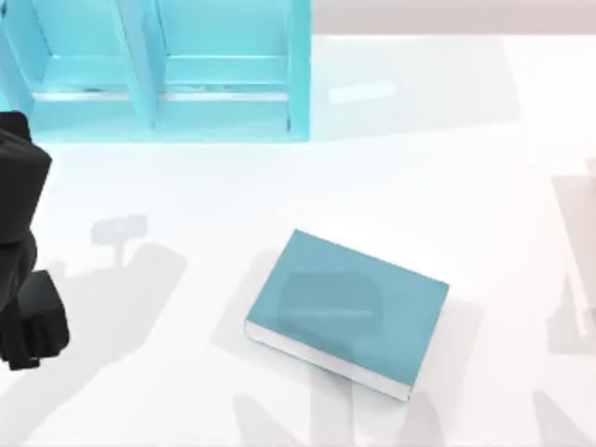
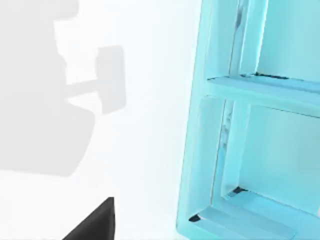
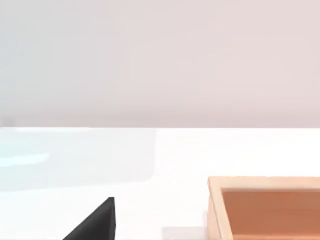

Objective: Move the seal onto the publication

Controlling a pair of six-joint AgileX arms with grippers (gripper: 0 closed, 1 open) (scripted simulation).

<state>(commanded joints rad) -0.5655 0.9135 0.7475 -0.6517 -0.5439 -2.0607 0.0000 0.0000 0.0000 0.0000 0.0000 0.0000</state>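
Top view: the publication (image 1: 349, 312), a closed teal-blue book with white page edges, lies flat and askew on the white table (image 1: 484, 168), slightly right of centre and near the front edge. A light-blue shelf unit (image 1: 158, 70) stands at the back left, well apart from the book. The left arm (image 1: 23, 251) sits at the table's left edge; whether its jaws are open cannot be told. Right wrist view: an orange-brown open box (image 3: 265, 207) rests on the table.
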